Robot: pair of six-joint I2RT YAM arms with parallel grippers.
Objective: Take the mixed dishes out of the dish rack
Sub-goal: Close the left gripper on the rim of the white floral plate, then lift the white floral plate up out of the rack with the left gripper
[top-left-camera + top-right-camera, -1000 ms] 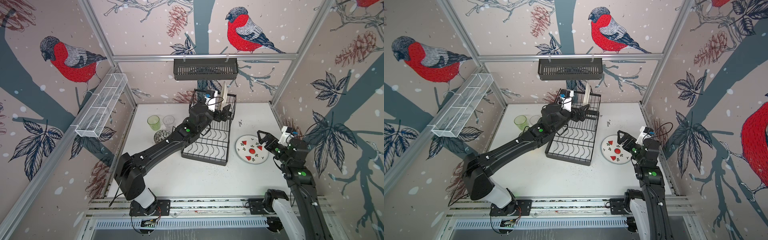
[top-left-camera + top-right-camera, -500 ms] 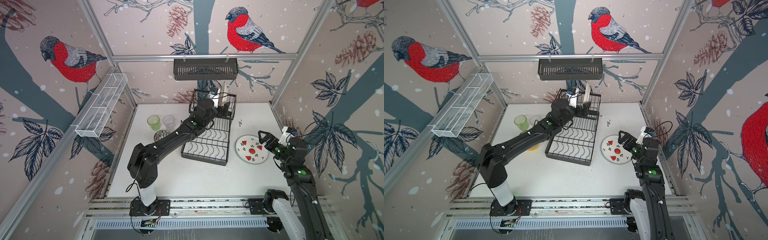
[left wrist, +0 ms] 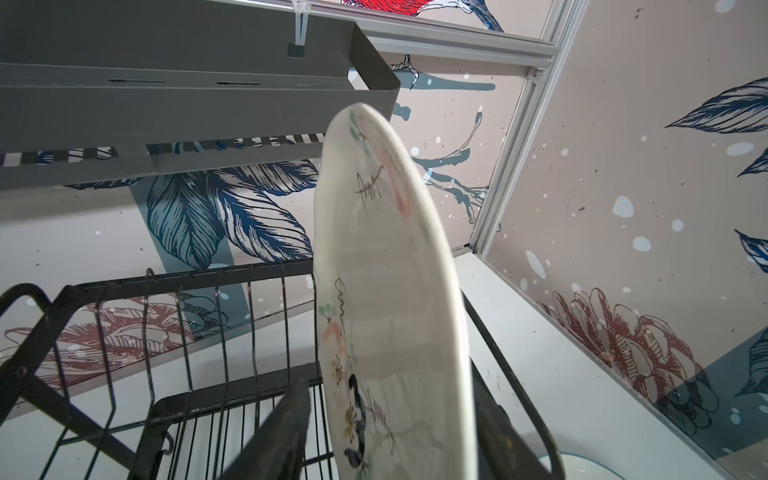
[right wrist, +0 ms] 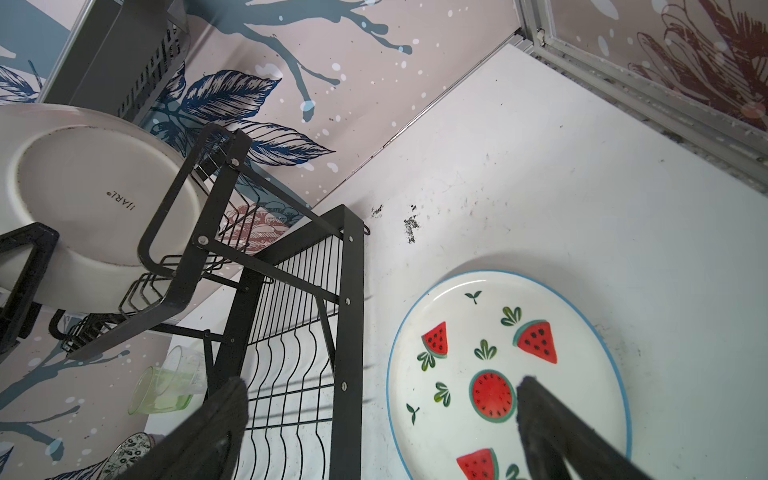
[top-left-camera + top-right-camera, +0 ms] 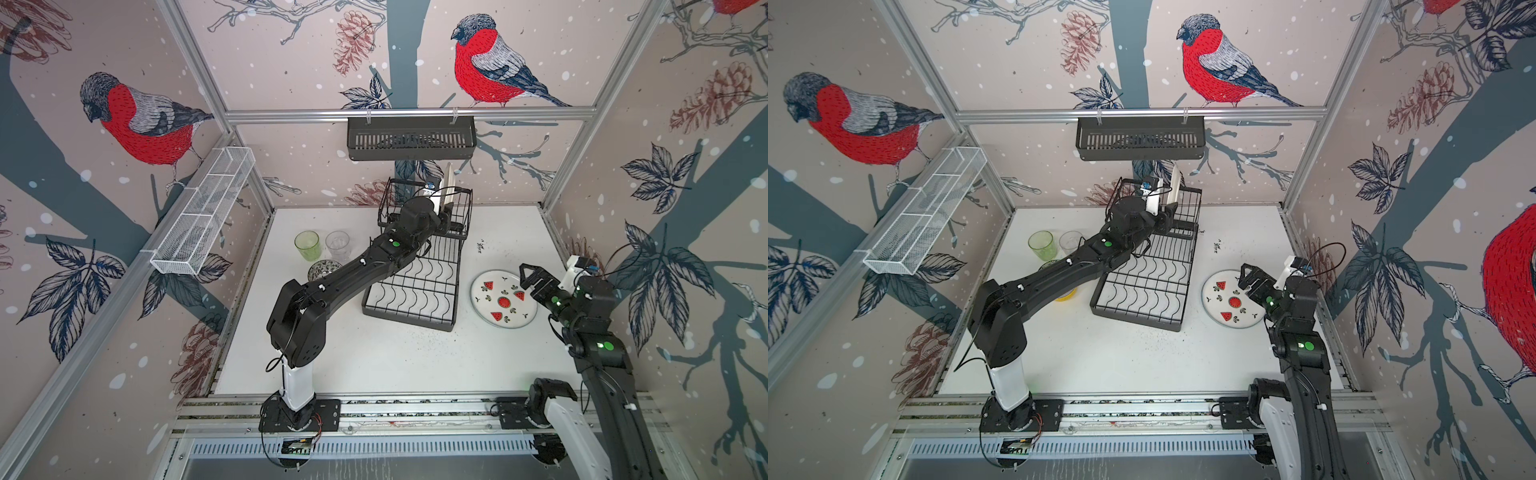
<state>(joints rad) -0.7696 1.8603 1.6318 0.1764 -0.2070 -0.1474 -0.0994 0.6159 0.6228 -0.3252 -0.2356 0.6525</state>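
On the raised tier of the black wire dish rack a cream plate stands on edge. My left gripper straddles its lower part. One finger lies against the plate's back, and a narrow gap shows between the other finger and its face. The watermelon-patterned plate lies flat on the table to the right of the rack. My right gripper hovers open over that plate's right edge and holds nothing.
Left of the rack stand a green glass, a clear glass and a speckled bowl. A yellow bowl peeks from under the left arm. A black slotted basket hangs above the rack, and a white mesh basket lines the left wall.
My left arm has reached further back onto the raised tier, and its jaws have narrowed around the cream plate. The right arm has stayed put.
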